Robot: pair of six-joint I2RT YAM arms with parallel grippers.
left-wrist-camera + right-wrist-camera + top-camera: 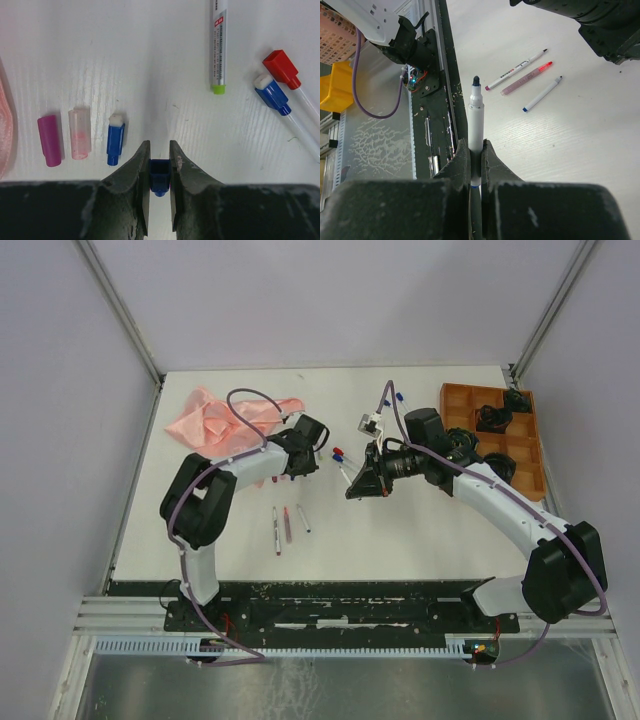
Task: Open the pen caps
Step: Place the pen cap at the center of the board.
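In the left wrist view my left gripper (159, 146) is shut on a small blue pen cap (160, 175), just above the table. Loose pen caps lie to its left: purple (49, 140), translucent pink (80, 134) and blue (115, 145). Ahead to the right lie two pens capped red (281, 68) and blue (271, 94), and a green-ended pen (218, 45). My right gripper (476, 146) is shut on a white pen (476, 112) with its dark tip bare. From above, the left gripper (306, 456) and right gripper (360, 484) hang mid-table.
Three uncapped pens (287, 525) lie near the front of the table; the right wrist view shows the same pens (526, 79). A pink cloth (225, 415) lies back left. An orange compartment tray (495, 440) stands back right. Two more pens (392, 400) lie near the back edge.
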